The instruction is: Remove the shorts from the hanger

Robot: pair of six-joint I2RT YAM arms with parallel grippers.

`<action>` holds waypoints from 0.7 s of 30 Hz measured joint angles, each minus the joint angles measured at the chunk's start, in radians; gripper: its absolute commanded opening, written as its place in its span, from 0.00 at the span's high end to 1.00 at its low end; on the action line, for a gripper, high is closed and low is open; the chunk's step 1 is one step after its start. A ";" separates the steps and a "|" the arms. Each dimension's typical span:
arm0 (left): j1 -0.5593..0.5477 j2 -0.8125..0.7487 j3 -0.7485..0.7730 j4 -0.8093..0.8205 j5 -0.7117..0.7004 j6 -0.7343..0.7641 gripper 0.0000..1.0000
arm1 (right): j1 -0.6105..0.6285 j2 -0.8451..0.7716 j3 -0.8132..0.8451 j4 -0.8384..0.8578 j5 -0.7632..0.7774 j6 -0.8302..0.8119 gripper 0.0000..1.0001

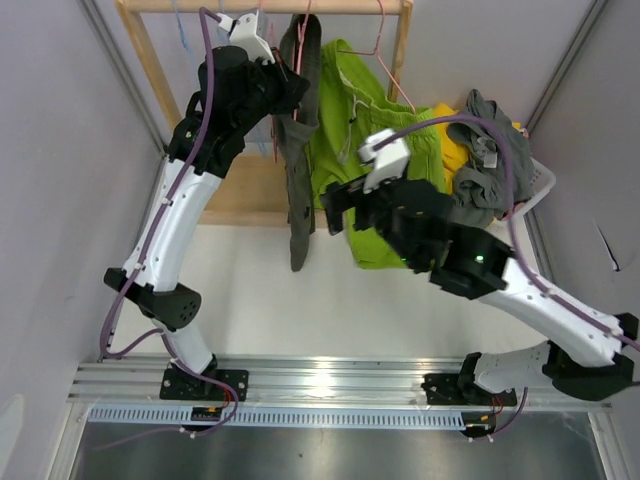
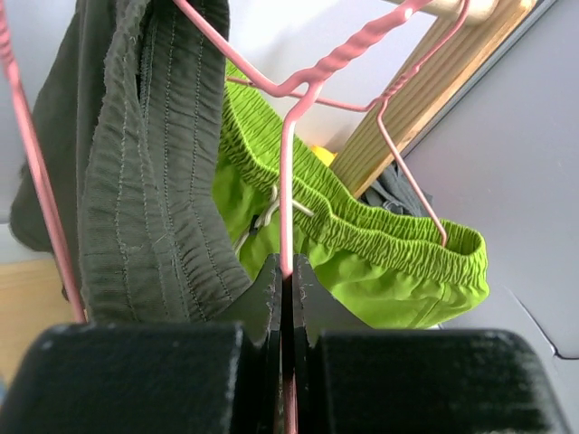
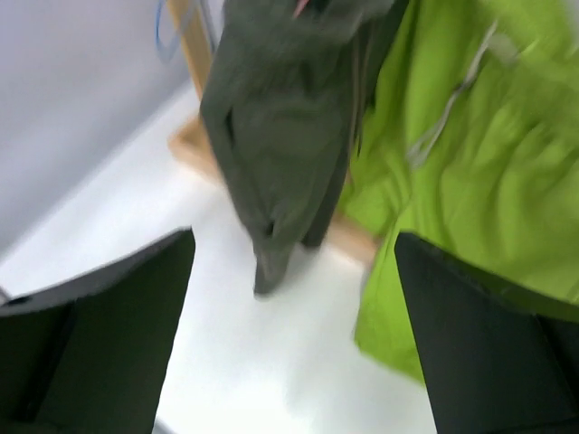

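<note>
Dark grey shorts (image 1: 298, 150) hang from the wooden rack beside lime green shorts (image 1: 350, 120), which hang on a pink wire hanger (image 1: 385, 60). My left gripper (image 1: 285, 80) is up at the rack. In the left wrist view it (image 2: 289, 280) is shut on a vertical wire of the pink hanger (image 2: 287, 181), with the grey shorts (image 2: 145, 181) to the left and the green shorts (image 2: 380, 262) behind. My right gripper (image 1: 335, 205) is open in front of the green shorts. Its wrist view, blurred, shows the gripper (image 3: 294, 316) holding nothing, below the grey shorts (image 3: 280, 136) and the green shorts (image 3: 470, 181).
A white basket (image 1: 540, 180) at the right holds grey clothing (image 1: 485, 170) and a yellow piece (image 1: 455, 155). The wooden rack's top bar (image 1: 180, 6) and base board (image 1: 250, 195) stand at the back. Grey walls close in on both sides. A second pink hanger wire (image 2: 36, 181) runs past the grey shorts.
</note>
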 measured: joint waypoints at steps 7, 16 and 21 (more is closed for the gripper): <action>-0.001 -0.023 -0.034 -0.012 -0.004 0.000 1.00 | 0.114 0.213 0.053 0.058 0.131 -0.018 0.01; -0.001 -0.071 -0.047 -0.050 -0.005 -0.001 1.00 | 0.068 0.315 0.034 0.204 0.177 0.014 0.03; -0.001 -0.123 -0.053 -0.060 -0.005 -0.003 1.00 | 0.027 0.382 0.011 0.312 0.203 0.039 0.50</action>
